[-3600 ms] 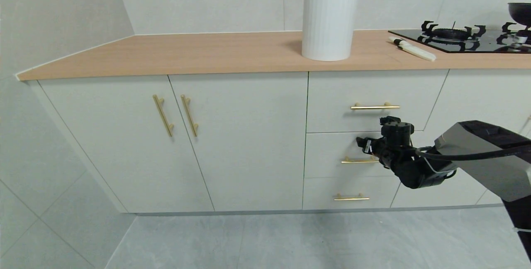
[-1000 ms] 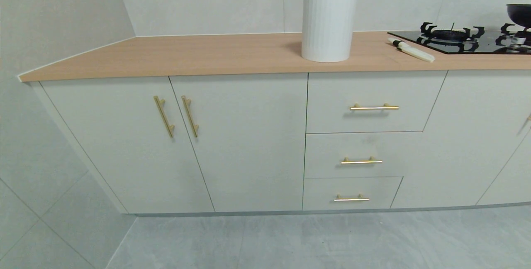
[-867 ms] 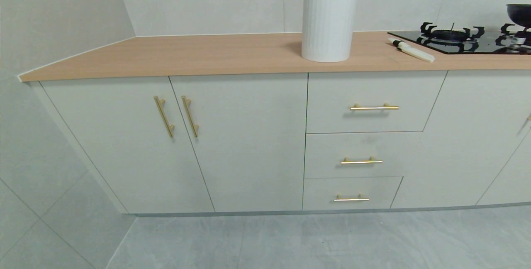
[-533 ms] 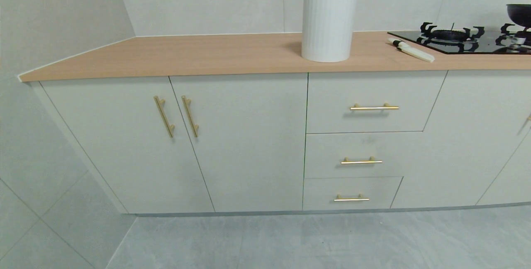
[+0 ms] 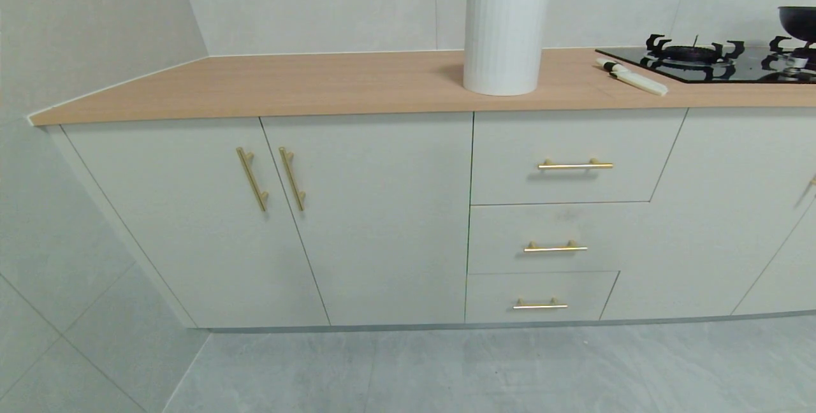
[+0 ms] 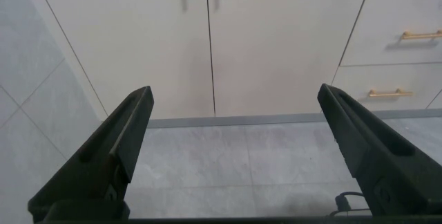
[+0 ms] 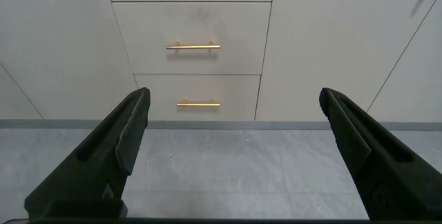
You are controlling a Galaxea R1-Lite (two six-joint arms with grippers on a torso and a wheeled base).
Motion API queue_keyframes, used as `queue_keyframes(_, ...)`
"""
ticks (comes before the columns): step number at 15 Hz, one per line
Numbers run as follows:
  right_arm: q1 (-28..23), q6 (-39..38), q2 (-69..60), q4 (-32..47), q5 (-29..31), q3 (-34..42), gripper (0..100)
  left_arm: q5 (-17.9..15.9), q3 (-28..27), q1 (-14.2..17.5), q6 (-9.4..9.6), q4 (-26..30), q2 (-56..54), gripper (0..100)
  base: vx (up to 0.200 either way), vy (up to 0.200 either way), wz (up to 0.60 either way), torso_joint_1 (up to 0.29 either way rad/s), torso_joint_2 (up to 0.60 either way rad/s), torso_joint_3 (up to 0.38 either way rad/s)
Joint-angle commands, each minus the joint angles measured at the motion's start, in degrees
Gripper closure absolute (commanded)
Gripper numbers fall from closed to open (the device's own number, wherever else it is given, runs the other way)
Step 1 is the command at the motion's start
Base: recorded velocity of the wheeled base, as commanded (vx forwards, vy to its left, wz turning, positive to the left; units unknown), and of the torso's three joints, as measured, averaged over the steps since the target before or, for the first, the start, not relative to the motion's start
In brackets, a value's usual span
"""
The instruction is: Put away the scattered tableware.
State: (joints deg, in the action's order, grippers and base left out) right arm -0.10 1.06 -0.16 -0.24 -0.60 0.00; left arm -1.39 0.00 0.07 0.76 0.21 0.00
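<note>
White knife [image 5: 631, 76] lies flat on the wooden countertop [image 5: 319, 85], just beside the gas hob [image 5: 701, 59] and apart from the ribbed white cylinder [image 5: 505, 30]. Drawers [image 5: 567, 142] beneath stand closed. Left gripper [image 6: 233, 99] and right gripper [image 7: 235, 96]: fingers spread wide, empty, above the floor.

1. The right gripper [image 7: 233, 98] has pulled back from the middle drawer handle [image 5: 555, 248]. It now sits away from the drawers, fingers wide apart.
2. The head camera has moved a tiny bit.
</note>
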Motion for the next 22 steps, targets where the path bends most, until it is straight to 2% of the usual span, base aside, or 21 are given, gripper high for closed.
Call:
queue_keyframes(1,0.0,0.0,0.2,0.0,0.0,0.0,0,0.0,0.0,0.0,0.04,0.0,0.0,0,0.000,0.000,0.00,0.000,0.00,0.000)
queue_keyframes(3,0.0,0.0,0.2,0.0,0.1,0.0,0,0.0,0.0,0.0,0.39,0.0,0.0,0,0.000,0.000,0.00,0.000,0.00,0.000)
queue_keyframes(21,0.0,-0.4,0.2,0.0,0.0,0.0,0,0.0,0.0,0.0,0.30,0.0,0.0,0,0.200,0.000,0.00,0.002,0.00,0.003)
queue_keyframes(22,0.0,-0.4,0.2,0.0,0.0,0.0,0,0.0,0.0,0.0,0.21,0.0,0.0,0,0.000,0.000,0.00,0.000,0.00,0.000)
